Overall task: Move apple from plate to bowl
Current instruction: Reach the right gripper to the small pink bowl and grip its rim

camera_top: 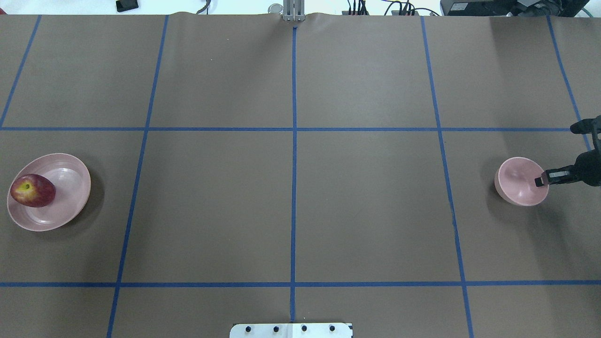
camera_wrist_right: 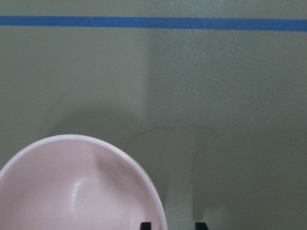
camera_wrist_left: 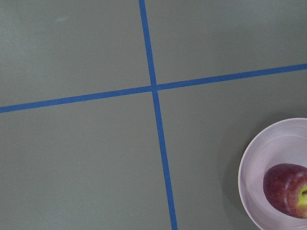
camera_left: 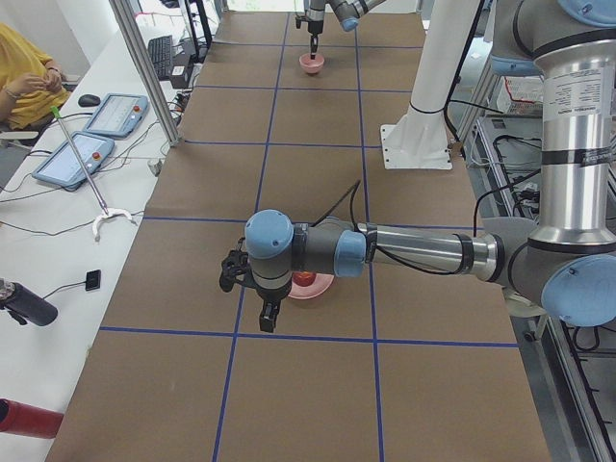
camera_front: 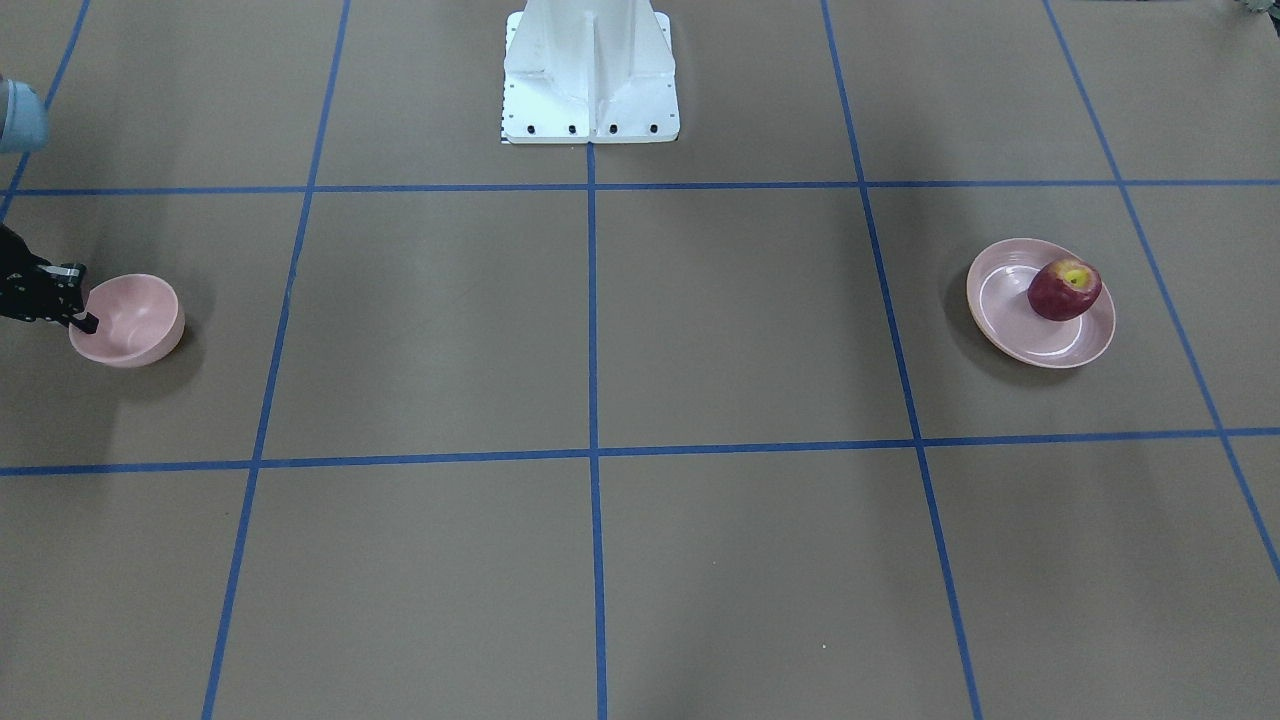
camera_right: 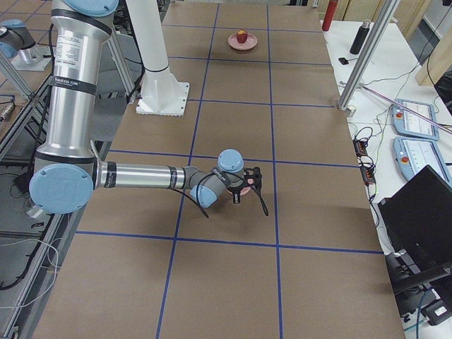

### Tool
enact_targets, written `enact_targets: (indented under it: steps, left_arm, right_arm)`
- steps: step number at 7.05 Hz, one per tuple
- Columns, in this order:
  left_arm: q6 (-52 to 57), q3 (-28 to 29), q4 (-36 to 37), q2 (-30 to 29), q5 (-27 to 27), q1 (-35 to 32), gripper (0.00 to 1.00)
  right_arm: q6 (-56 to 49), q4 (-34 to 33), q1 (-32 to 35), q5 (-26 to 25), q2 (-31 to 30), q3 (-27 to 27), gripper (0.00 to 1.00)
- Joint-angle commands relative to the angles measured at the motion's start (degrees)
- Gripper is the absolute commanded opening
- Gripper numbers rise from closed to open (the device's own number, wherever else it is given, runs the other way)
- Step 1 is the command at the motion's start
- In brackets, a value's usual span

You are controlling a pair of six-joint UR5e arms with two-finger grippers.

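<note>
Apple (camera_front: 1065, 290) lies on the plate (camera_front: 1005, 330), close to its rim, at the end of the table (camera_top: 366, 211) on the robot's left. The bowl (camera_front: 135, 320) stands well apart, at the opposite end. The right gripper (camera_wrist_right: 171, 225) is at the bowl's rim, partly spread, with one fingertip over the inside and one outside, gripping nothing. The left gripper (camera_left: 267, 320) hangs just beside the plate; how far it is spread, I cannot tell.
</note>
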Motion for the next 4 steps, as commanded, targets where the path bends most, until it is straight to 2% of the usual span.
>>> enact_targets:
  steps: [1, 2, 3, 4]
  left_arm:
    - [0.09, 0.00, 0.00, 0.09, -0.01, 0.00, 0.98]
    - [0.09, 0.00, 0.00, 0.35, -0.02, 0.00, 0.98]
    - [0.00, 0.09, -0.87, 0.53, -0.02, 0.00, 0.98]
    - [0.00, 0.09, -0.96, 0.88, -0.02, 0.00, 0.98]
  right_arm:
    - [1.72, -10.16, -0.04, 1.40, 4.55, 6.47, 0.00]
    - [8.00, -15.54, -0.30, 1.32, 10.50, 8.16, 0.00]
    - [15.63, -16.12, -4.22, 0.45, 15.96, 8.09, 0.00]
    - [22.58, -16.30, -9.22, -2.95, 20.80, 7.48, 0.00]
